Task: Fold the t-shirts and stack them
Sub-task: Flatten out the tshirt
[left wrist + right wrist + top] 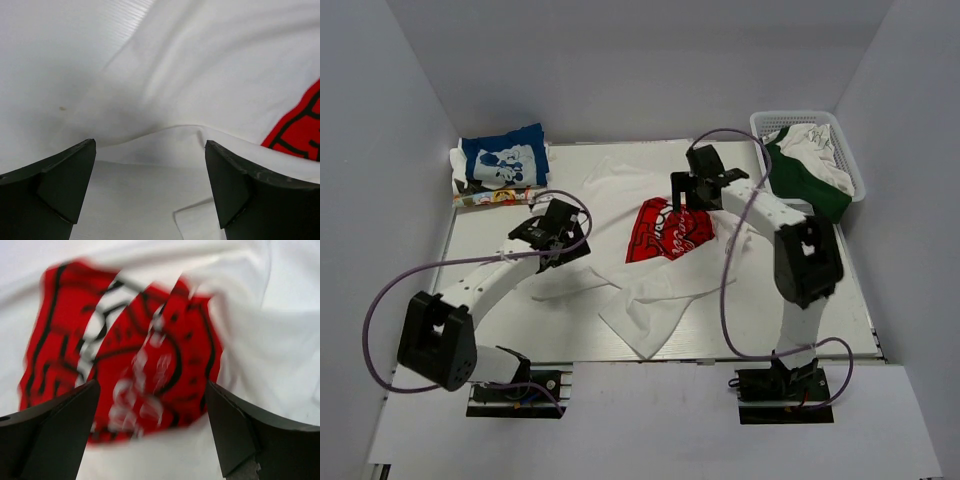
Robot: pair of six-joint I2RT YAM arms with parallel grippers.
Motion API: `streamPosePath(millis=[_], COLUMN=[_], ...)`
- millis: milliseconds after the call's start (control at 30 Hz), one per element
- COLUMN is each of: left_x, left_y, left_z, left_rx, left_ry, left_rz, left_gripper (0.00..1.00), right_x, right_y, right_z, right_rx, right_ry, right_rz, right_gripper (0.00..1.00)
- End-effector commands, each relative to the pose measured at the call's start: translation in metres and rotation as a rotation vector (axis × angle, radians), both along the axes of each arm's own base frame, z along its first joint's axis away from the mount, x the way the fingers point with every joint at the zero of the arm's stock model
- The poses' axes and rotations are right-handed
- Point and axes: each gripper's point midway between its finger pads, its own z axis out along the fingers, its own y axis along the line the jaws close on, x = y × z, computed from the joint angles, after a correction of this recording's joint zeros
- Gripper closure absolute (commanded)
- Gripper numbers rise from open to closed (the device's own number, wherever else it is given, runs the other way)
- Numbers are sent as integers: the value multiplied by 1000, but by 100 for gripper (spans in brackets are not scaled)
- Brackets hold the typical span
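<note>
White t-shirt (650, 300) is lying crumpled mid-worktop (570, 338), soft, limp and light, so a hem or shoulder edge is looking best to pinch. Left pincer (552, 230) is hovering open over a white fold. Right pincer (684, 203) is gaping empty over the red logo. Blue t-shirt (502, 160) is sitting folded far-left.

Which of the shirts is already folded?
The blue shirt at the far left, a neat packet. The white shirt sprawls rumpled in the middle; other shirts are heaped in the basket.
</note>
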Motion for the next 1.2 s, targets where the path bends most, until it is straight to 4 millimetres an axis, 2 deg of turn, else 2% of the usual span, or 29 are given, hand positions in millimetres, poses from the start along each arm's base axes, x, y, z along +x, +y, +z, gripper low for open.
streamPosePath(millis=[0, 33, 67, 100, 133, 167, 200, 267, 300, 400, 433, 467, 500, 533, 567, 600, 633, 733, 767, 833, 867, 933, 967, 1000, 1067, 1100, 1167], left_x=[-44, -49, -50, -58, -57, -56, -54, -52, -52, -49, -46, -48, -42, -44, -45, -46, -41, -43, -44, -46, -46, -44, -43, -41, -35, -31, -23], left_y=[50, 60, 63, 66, 74, 76, 82, 84, 87, 91, 89, 86, 85, 86, 84, 83, 84, 76, 75, 74, 74, 73, 75, 75, 76, 74, 76], left_z=[-7, -9, -10, -19, -18, -23, -27, -33, -37, -50, -53, -58, -59, -66, -69, -74, -75, -88, -88, -93, -93, -87, -84, -81, -62, -54, -36], left_rx=[91, 103, 84, 83, 81, 77, 80, 90, 93, 107, 96, 89, 75, 90, 88, 80, 77, 51, 48, 50, 50, 49, 58, 51, 48, 46, 40], left_ry=[40, 33, 17, 24, -12, -19, -36, -22, -16, -5, -4, 13, 2, 22, 36, 44, 32, 66, 73, 96, 96, 84, 71, 57, 14, -18, -74], left_rz=[257, 309, 339, 352, 392, 401, 425, 437, 446, 443, 440, 423, 422, 413, 409, 404, 405, 370, 359, 355, 355, 345, 339, 339, 338, 336, 347], left_gripper=[0, 0, 0, 0, 0, 0, 0, 0, 0, 0, 0, 0, 0, 0, 4, 7, 22, 51, 69, 87, 100, 100, 100, 100, 100, 100, 100], right_x=[-60, -93, -107, -130, -158, -170, -186, -212, -230, -257, -257, -271, -271, -274, -286, -289, -291, -313, -319, -331, -338, -346, -351, -360, -363, -362, -358], right_y=[28, 47, 52, 51, 71, 74, 69, 80, 78, 85, 78, 88, 88, 91, 99, 102, 105, 124, 127, 123, 117, 118, 107, 111, 102, 102, 93], right_z=[46, 59, 56, 35, 43, 38, 24, 18, 5, -7, -15, -20, -21, -23, -25, -25, -25, -25, -26, -37, -47, -50, -61, -63, -73, -75, -84], right_rx=[44, 63, 63, 29, 34, 13, -16, -25, -45, -99, -173, -204, -238, -253, -258, -258, -249, -201, -183, -187, -191, -156, -173, -134, -152, -150, -174], right_ry=[-82, -107, -99, -51, -62, -51, -6, 21, 53, 56, 55, 52, 30, 19, 12, 7, 0, -11, -2, 16, 48, 62, 92, 115, 144, 146, 155], right_rz=[144, 219, 245, 284, 373, 412, 439, 541, 580, 668, 658, 710, 707, 717, 755, 771, 781, 888, 911, 945, 959, 988, 993, 1021, 1018, 1013, 966], right_gripper=[10, 10, 10, 10, 10, 10, 10, 10, 10, 10, 10, 10, 10, 10, 10, 10, 10, 10, 10, 10, 10, 10, 10, 10, 13, 16, 34])
